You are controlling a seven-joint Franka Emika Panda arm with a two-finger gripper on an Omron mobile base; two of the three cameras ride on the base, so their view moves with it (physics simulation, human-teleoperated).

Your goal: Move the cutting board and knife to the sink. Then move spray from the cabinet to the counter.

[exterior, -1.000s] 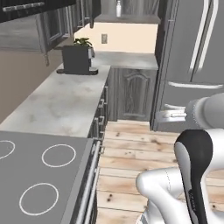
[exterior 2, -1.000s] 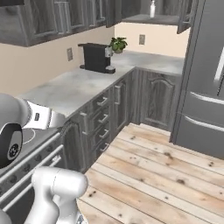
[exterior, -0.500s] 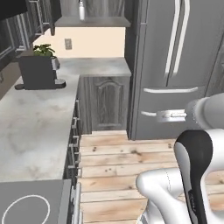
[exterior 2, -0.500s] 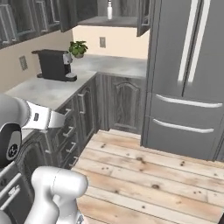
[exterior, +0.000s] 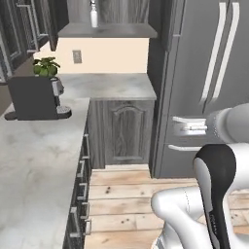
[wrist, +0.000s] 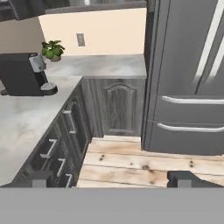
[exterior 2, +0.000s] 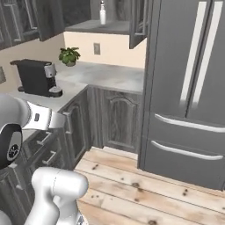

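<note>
Hand view puts my fingers (wrist: 109, 179) nearest of all, spread wide apart with nothing between them, hanging over the wooden floor (wrist: 144, 162) in front of the lower cabinets (wrist: 65, 140). Beyond them the tabletop (wrist: 26, 118) runs along the left wall and turns at the far corner toward the refrigerator (wrist: 192, 74). On that run sits a dark coffee machine (exterior: 34, 97), close to the corner, with a small potted plant (exterior: 46, 66) just behind it against the backsplash.

Farthest off and highest, the spray (exterior 2: 102, 12) stands upright on the cabinet (exterior 2: 105, 26) shelf, above the far stretch of tabletop and set back from the shelf's front edge. The door (exterior 2: 138, 22) at the shelf's right end hangs open toward me.

I judge the step in hand to be closing on the cabinet for the spray; cutting board and knife I cannot place from here. To do it well I'd bring the base nearer the far corner, raise the arm to shelf height, keep wide of the open door, and come at the bottle level, fingers either side of its body below the trigger. The bare far tabletop below looks the easy landing spot.
</note>
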